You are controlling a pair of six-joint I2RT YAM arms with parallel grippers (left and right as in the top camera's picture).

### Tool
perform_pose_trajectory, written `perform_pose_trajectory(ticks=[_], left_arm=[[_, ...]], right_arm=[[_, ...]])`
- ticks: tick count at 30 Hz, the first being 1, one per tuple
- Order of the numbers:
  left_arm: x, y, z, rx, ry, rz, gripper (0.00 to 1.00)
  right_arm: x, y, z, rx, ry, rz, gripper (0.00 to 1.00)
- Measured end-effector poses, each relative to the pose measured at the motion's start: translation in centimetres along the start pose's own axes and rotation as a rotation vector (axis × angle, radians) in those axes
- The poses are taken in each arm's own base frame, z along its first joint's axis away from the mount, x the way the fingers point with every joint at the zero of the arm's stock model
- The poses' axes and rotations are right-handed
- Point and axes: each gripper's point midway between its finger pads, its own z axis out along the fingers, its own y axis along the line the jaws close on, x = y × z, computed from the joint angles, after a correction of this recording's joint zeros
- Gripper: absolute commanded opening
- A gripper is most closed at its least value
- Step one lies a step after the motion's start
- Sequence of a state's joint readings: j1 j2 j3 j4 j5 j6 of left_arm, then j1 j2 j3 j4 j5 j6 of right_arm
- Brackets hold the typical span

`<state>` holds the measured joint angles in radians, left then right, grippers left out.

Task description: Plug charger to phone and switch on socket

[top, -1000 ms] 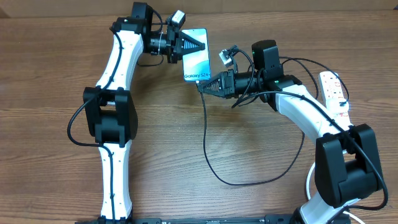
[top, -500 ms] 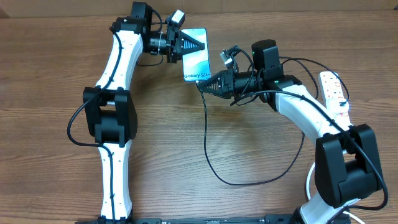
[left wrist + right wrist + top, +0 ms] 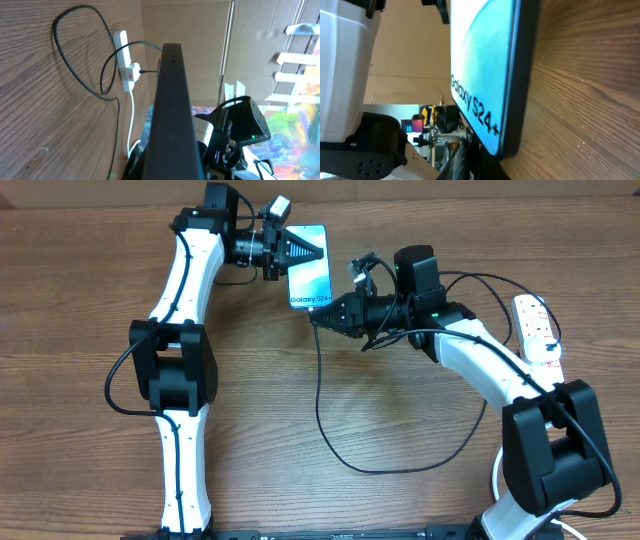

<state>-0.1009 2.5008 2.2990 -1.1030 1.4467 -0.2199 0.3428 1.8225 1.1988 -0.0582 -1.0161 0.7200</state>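
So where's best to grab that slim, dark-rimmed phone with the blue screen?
At the end away from its black lettering, from the robot's left, pinching screen and back as the left gripper does. The slim dark-rimmed phone is a thin slab, so those flat faces likely grip best, and the lettered short edge is left clear for the thin black cable in the right gripper.

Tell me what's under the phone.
Wooden table shows beside the phone, gripped by the left fingers. The spot directly beneath is covered by the phone itself, so anything there, or any gap, cannot be seen.
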Motion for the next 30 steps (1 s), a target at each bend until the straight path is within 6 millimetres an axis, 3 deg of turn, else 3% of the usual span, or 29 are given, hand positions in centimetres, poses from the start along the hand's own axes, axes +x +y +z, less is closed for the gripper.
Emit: perform_pose_trajectory(ticks=[14, 30], left_arm=[[0.0, -0.1, -0.2, 0.000, -0.003, -0.039, 0.04], [-0.2, 0.8, -0.2, -0.054, -0.016, -0.043, 0.04]], right_arm=[[-0.6, 1.2, 0.8, -0.028, -0.035, 0.031, 0.04], [-0.9, 0.0, 0.8, 0.028, -0.066, 0.084, 0.04]])
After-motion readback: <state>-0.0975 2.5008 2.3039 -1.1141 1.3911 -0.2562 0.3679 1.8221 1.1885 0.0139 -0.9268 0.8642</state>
